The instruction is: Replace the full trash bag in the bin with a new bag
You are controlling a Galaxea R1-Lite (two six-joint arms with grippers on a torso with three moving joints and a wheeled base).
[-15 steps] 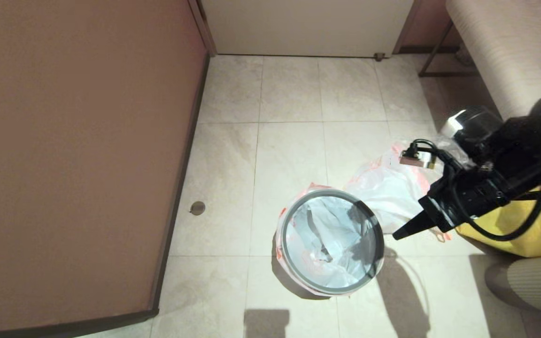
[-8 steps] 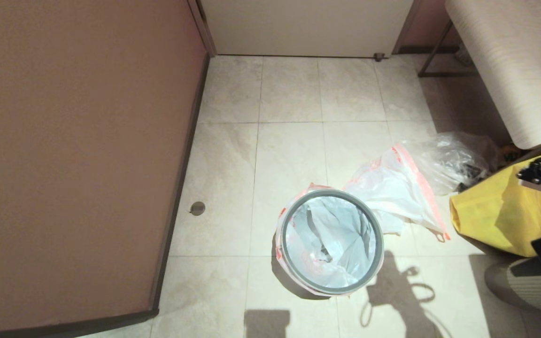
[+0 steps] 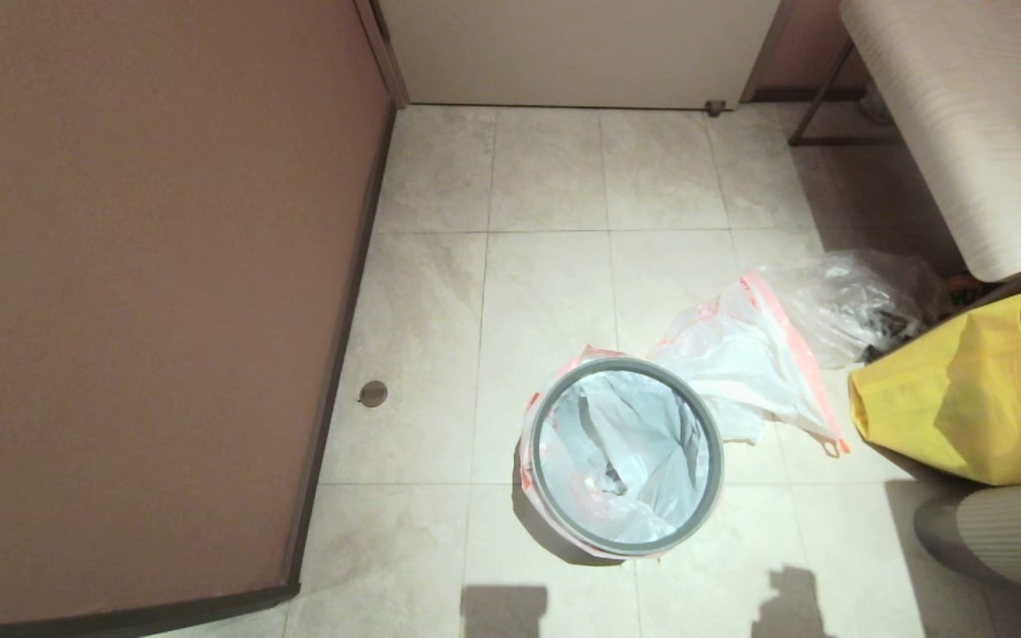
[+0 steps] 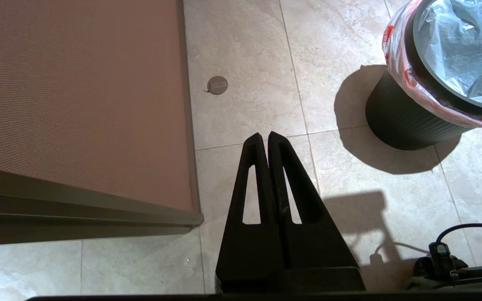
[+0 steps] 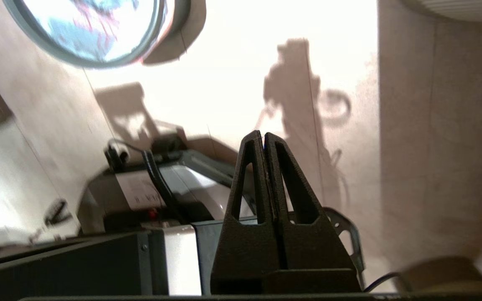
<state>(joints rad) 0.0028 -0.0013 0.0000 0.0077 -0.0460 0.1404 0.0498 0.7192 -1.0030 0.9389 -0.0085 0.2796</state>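
The bin (image 3: 627,456) stands on the tiled floor, lined with the new bag (image 3: 621,443), hem folded over the grey rim. The full trash bag (image 3: 741,363) lies just beside it: judged light, soft and slippery, best pinched at the hem. Left gripper (image 4: 265,136) and right gripper (image 5: 260,134) are closed, nothing held.

- My bin (image 3: 624,542) stands on the floor tiles (image 3: 546,168), a white bag (image 3: 626,443) lining it.
- Just beside it lies another printed bag (image 3: 741,363), then a clear bag (image 3: 856,301) and yellow tote (image 3: 945,399).
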